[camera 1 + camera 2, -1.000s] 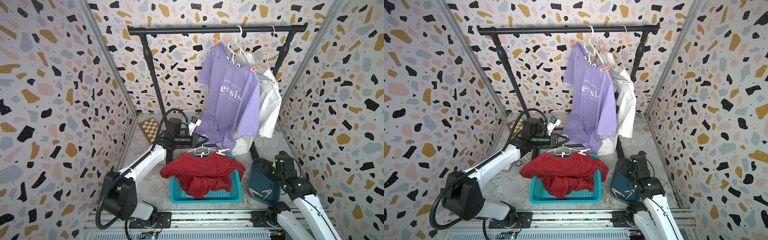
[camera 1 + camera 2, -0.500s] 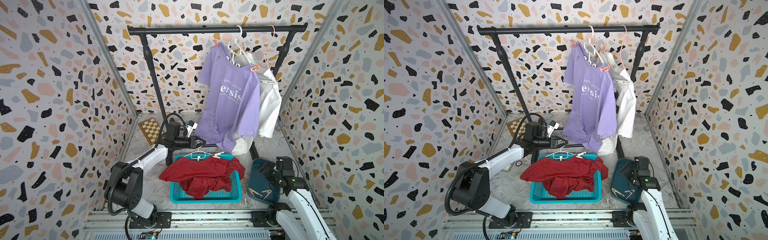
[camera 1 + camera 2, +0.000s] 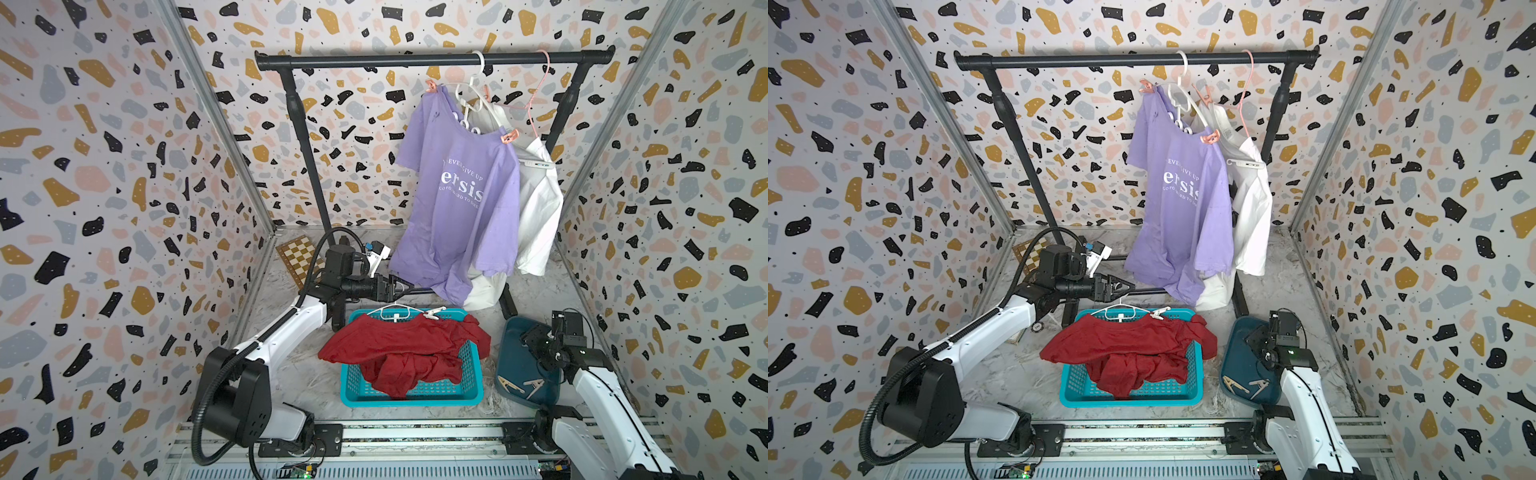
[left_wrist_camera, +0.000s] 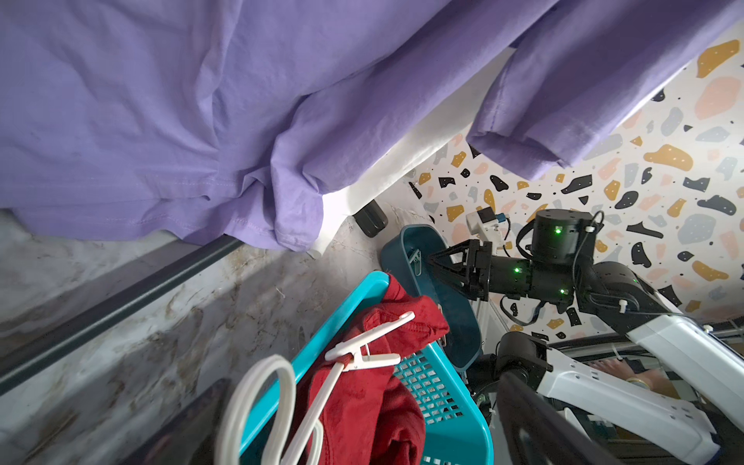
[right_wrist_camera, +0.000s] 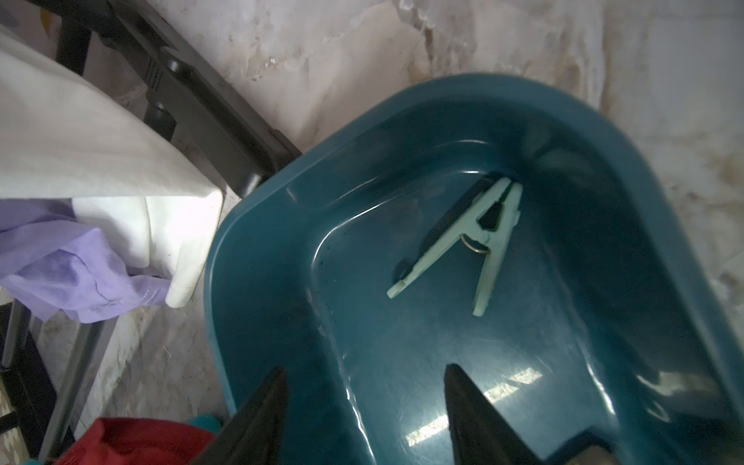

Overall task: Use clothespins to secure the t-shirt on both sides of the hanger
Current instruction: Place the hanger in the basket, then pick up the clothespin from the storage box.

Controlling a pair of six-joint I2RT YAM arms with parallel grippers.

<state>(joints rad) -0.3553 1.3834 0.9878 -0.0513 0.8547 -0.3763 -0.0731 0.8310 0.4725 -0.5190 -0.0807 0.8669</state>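
I'd bring the right hand (image 5: 364, 368), spread and empty above the teal tray (image 5: 282, 225), squarely across the mint clothespin (image 5: 443, 253) legs before closing; the left hand (image 3: 1125, 286) hovers released.

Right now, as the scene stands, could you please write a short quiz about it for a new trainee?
1. True or false: a white clothespin already clamps the red t-shirt to its white hanger.
2. Which colour is the clothespin lying in the dark teal tub in front of the right gripper? A pink; B mint green; C white.
3. Fill the gap: the left gripper has its jaws ___ and holds nothing.
Key: 1 true; 2 B; 3 open.
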